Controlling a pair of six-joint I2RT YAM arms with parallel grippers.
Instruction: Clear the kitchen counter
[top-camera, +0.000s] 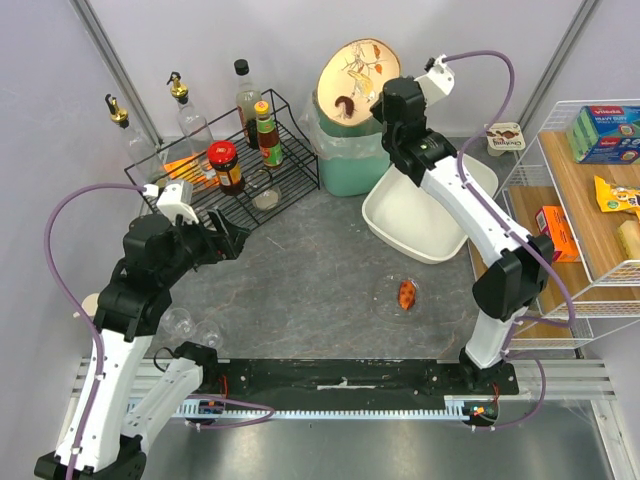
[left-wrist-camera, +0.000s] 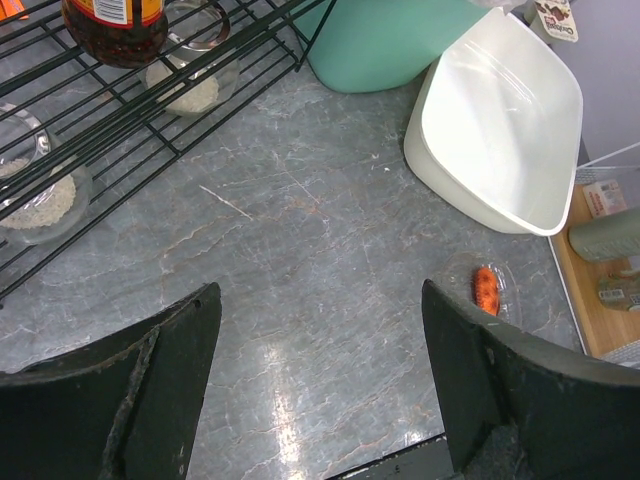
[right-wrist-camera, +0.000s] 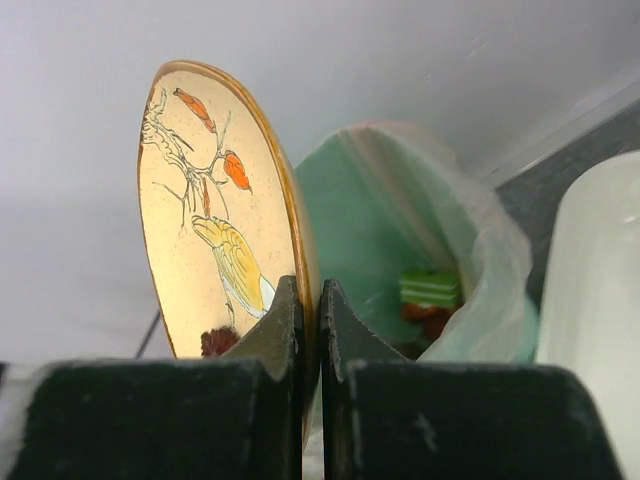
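Note:
The dark grey mottled kitchen counter (top-camera: 310, 260) fills the middle. My right gripper (top-camera: 382, 103) is shut on the rim of a cream plate (top-camera: 357, 75) painted with a bird and branch, holding it on edge, tilted over the green bin (top-camera: 350, 160). In the right wrist view the plate (right-wrist-camera: 210, 200) sits clamped between my fingers (right-wrist-camera: 283, 330), with a dark brown bit stuck near its lower edge. The bin's clear liner (right-wrist-camera: 450, 240) holds green and brown scraps. My left gripper (top-camera: 232, 238) is open and empty above the counter (left-wrist-camera: 300, 260), near the black wire rack (top-camera: 230, 170).
A white tub (top-camera: 425, 215) leans by the bin. A clear dish with an orange piece (top-camera: 407, 295) lies on the counter, also in the left wrist view (left-wrist-camera: 485, 288). Bottles and jars stand on the rack. A glass (top-camera: 180, 322) stands near the left. Wooden shelves (top-camera: 590, 200) stand at the right.

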